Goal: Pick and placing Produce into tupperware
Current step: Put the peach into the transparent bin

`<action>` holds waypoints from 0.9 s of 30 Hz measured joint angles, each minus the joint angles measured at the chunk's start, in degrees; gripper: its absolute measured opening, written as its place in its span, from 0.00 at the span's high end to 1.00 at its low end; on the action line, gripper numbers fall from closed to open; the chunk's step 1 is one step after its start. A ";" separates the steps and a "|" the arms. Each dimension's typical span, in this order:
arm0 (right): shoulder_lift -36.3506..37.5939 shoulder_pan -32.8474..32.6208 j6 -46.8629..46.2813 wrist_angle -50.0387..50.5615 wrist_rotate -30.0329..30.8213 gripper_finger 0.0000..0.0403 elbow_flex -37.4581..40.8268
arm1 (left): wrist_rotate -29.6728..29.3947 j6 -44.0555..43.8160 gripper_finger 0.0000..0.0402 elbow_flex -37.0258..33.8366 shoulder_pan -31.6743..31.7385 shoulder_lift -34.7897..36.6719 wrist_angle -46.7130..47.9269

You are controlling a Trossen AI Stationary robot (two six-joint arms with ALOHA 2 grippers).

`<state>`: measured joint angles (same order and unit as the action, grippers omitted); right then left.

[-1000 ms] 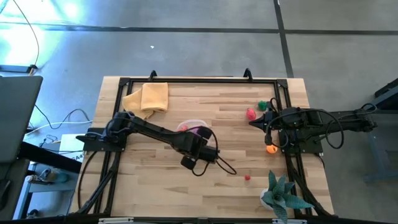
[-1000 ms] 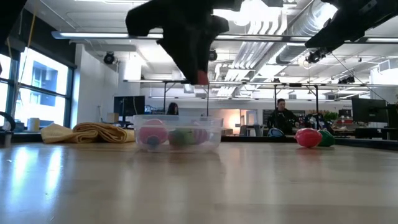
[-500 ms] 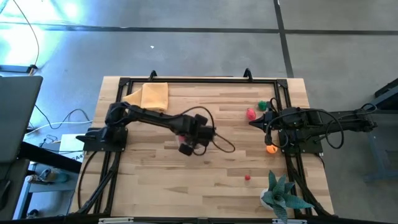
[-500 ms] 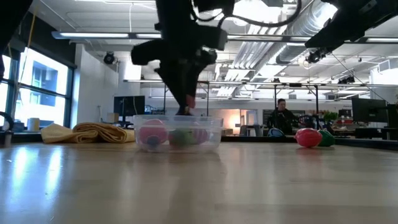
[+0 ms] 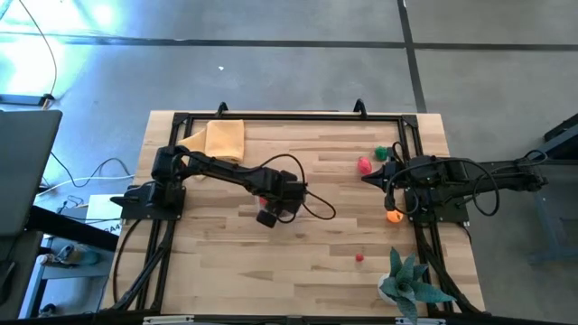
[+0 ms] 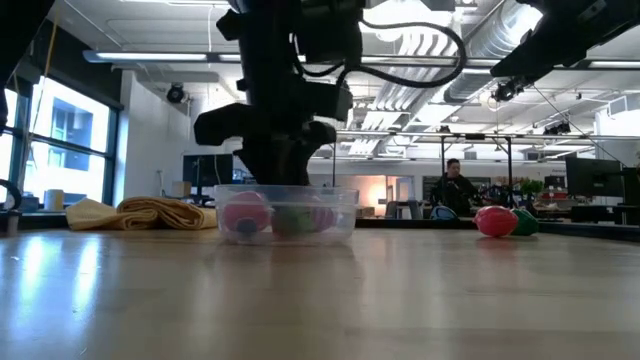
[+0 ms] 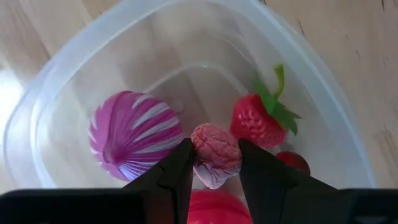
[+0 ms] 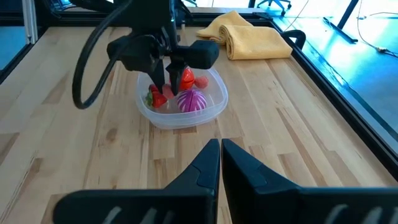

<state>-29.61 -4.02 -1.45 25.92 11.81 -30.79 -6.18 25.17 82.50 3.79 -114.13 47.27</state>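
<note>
The clear tupperware (image 7: pixel 311 68) stands mid-table and holds a purple-and-white striped piece (image 7: pixel 134 134), a red strawberry (image 7: pixel 258 121) and other red produce (image 7: pixel 214 208). My left gripper (image 7: pixel 214 155) hangs over the tub, pointing down, shut on a small pink bumpy piece of produce (image 7: pixel 216 149). In the high view the left gripper (image 5: pixel 268 206) hides the tub. The low view shows the same gripper (image 6: pixel 285 175) reaching the tub's rim (image 6: pixel 287 190). My right gripper (image 8: pixel 219 155) waits shut at the table's right side. My left gripper pinches the pink bumpy piece by its two opposite sides (image 7: pixel 198 155) between its two fingers (image 7: pixel 177 177). The fingers come from above, pointing down. The piece is lifted clear, hanging over the tub's inside among the pieces lying there.
Loose produce lies on the table's right half: a red piece (image 5: pixel 364 165), a green one (image 5: pixel 382 153), an orange one (image 5: pixel 393 216) and a small red one (image 5: pixel 359 258). A yellow cloth (image 5: pixel 217 140) lies at the far left. A teal plant (image 5: pixel 406 282) stands near right.
My left gripper has carried the pink piece down, from high over the tub to just over its inside. It has tipped more steeply downward. The hold has stayed shut on the piece.
</note>
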 joint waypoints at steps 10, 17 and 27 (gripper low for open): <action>0.01 0.01 0.00 -0.01 0.00 0.98 0.00 | 1.69 0.02 0.73 -2.10 0.46 0.00 -2.06; 0.02 0.01 0.00 -0.01 0.02 0.98 0.00 | 1.69 0.04 0.73 -2.10 0.46 0.00 -2.04; 0.02 -0.01 0.00 -0.01 0.00 0.98 0.00 | 1.62 1.21 0.56 -2.10 0.46 0.00 -1.52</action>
<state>-29.58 -4.03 -1.45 25.91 11.81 -30.79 -4.56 26.38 80.40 4.25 -114.13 45.75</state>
